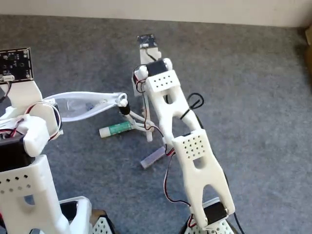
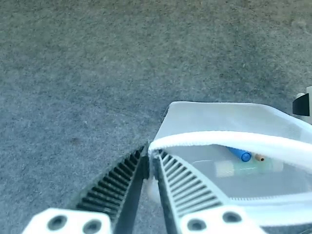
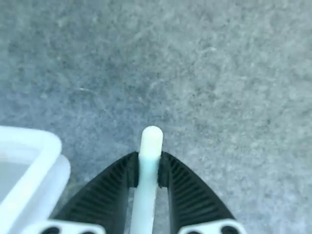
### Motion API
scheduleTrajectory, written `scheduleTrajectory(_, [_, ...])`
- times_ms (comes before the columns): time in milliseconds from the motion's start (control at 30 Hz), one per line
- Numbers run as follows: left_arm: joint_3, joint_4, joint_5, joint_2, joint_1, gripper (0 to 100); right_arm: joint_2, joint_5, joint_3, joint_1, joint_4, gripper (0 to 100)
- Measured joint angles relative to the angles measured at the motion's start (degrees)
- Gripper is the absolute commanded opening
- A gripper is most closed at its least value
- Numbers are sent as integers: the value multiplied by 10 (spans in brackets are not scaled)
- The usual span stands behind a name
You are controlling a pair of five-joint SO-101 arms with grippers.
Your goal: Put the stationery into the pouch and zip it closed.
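A white see-through pouch hangs open just above the carpet. My left gripper is shut on the rim at one end of the pouch. Inside it lie a blue pen and an orange-tipped item. My right gripper is shut on a white pen, whose rounded tip sticks out past the jaws. In the high view that gripper sits at the pouch's other end, beside the opening. A glue stick with a green label lies on the carpet just below the pouch.
A small translucent grey piece lies on the grey carpet near the right arm. A corner of the pouch shows beside the right gripper. Open carpet stretches to the far side and to the right.
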Motion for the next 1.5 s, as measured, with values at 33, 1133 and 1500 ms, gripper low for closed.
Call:
scheduleTrajectory(33, [0, 0, 0, 0, 0, 6, 3, 0, -15, 0, 11, 5])
scheduleTrajectory(1133, [2, -9, 0, 0, 0, 6, 4, 0, -173, 4, 160, 5])
scheduleTrajectory(1500, [2, -10, 0, 0, 0, 6, -25, 0, -190, 42, 161, 4])
